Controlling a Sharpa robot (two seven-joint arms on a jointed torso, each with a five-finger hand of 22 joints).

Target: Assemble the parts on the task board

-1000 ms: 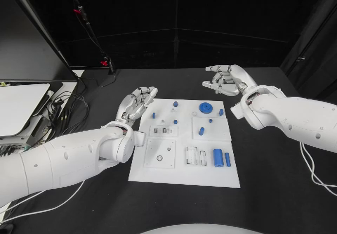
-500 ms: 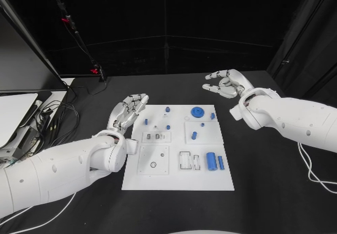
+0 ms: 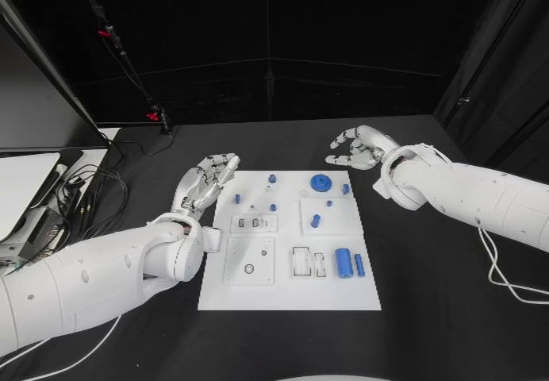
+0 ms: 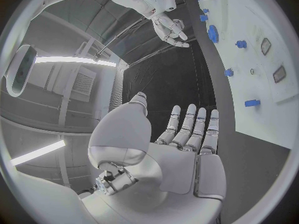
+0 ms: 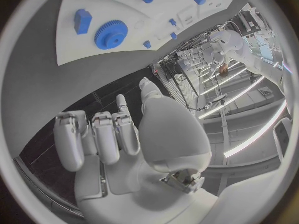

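Parts (image 3: 343, 258) lie loose on task board (image 3: 286, 295), mid counter (image 3: 435, 317), w/ blue gear (image 3: 321, 182) at the far edge nr right robot hand (image 3: 357, 148). Judging by looks: small rigid plastic, light, prob slick, so easy to flick away. Gear best pinched across its toothed rim; the cylinders across their sides, mid-length. Left robot hand (image 3: 207, 181) is released, fingers straight & apart, just off board's left edge, holding nothing. Right robot hand has fingers curled in, nothing in them, over bare counter beyond board. No brand, label or legible writing visible.
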